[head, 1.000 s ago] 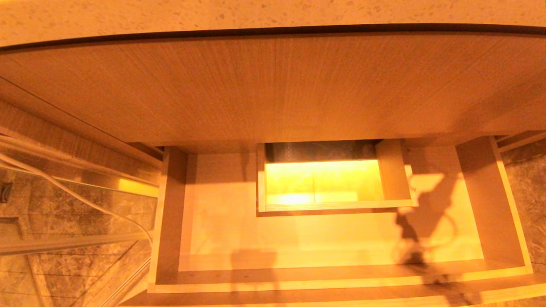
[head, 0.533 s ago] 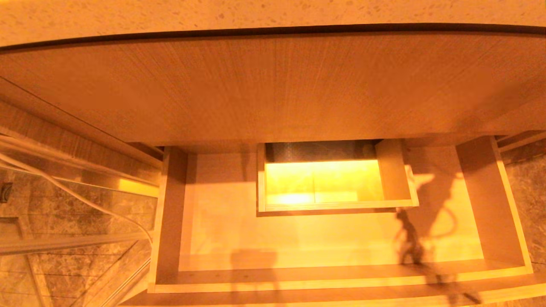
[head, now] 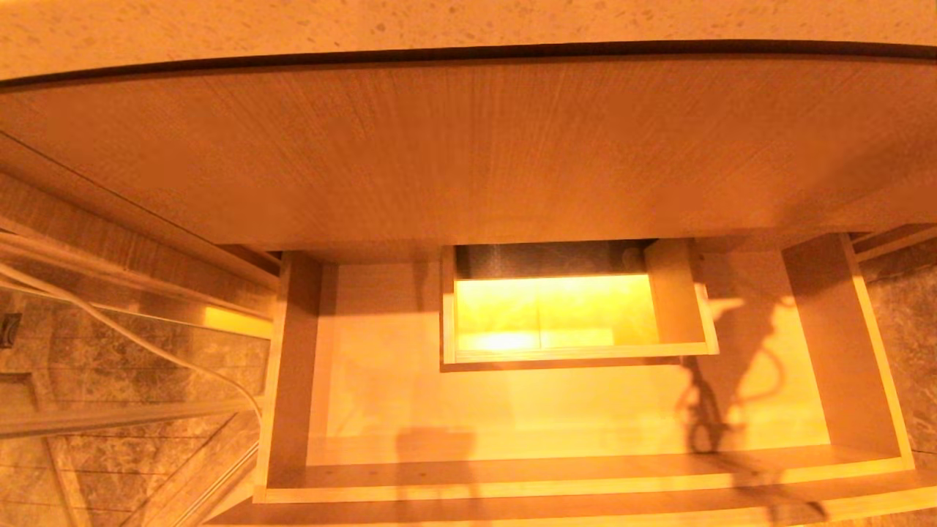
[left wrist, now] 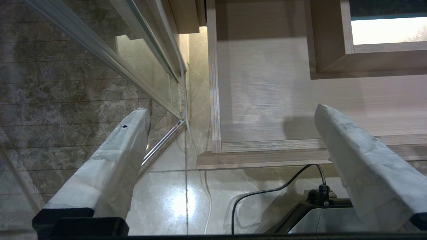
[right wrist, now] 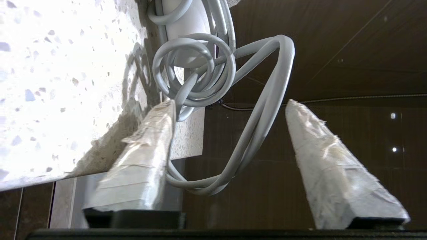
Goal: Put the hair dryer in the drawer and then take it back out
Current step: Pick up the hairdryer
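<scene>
With the dryer (right wrist: 186, 20) at top centre on the surface (right wrist: 50, 83), I'd push my spread, empty right fingers (right wrist: 143, 160) past the looped cord (right wrist: 200, 76) to its body; left fingers (left wrist: 110, 160) idle, apart.

The speckled stone counter (head: 468, 22) runs across the far edge of the head view above a wood-grain front panel (head: 468, 154). In the right wrist view, the hair dryer (right wrist: 186, 30) lies at the counter's edge, its coiled grey cord (right wrist: 213, 100) hanging over the side. Below, the open drawer (head: 293, 366) shows a bare pale floor around its boxed cut-out (head: 677, 293). Marbled floor tiles (left wrist: 160, 200) lie beneath.
</scene>
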Controlling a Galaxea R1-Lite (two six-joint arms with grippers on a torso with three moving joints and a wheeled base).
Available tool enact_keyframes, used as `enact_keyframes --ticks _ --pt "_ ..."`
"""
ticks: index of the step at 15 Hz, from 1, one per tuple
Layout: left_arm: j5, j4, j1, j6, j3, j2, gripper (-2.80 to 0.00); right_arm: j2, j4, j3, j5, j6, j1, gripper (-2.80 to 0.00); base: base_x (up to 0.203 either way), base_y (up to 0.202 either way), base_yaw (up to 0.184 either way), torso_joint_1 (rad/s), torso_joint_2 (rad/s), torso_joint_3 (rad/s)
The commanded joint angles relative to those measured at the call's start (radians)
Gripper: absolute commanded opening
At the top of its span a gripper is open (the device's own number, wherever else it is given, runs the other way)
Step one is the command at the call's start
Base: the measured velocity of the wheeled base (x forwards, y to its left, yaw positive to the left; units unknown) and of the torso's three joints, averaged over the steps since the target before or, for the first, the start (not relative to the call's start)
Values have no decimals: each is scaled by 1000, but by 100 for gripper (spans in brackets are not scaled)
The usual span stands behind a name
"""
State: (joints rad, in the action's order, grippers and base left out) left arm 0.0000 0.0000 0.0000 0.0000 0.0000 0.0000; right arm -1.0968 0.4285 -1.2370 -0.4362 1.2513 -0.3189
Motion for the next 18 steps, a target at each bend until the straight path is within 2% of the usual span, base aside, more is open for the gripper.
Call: enact_keyframes --ticks 1,11,18 --pt "0 0 0 0 0 0 0 2 3 4 -3 7 0 -280 0 0 0 0 0 0" --pt "0 0 0 0 0 0 0 68 -1 11 1 11 0 -280 0 0 0 0 0 0" --pt "0 0 0 0 0 0 0 247 -66 16 8 15 0 -280 0 0 0 0 0 0"
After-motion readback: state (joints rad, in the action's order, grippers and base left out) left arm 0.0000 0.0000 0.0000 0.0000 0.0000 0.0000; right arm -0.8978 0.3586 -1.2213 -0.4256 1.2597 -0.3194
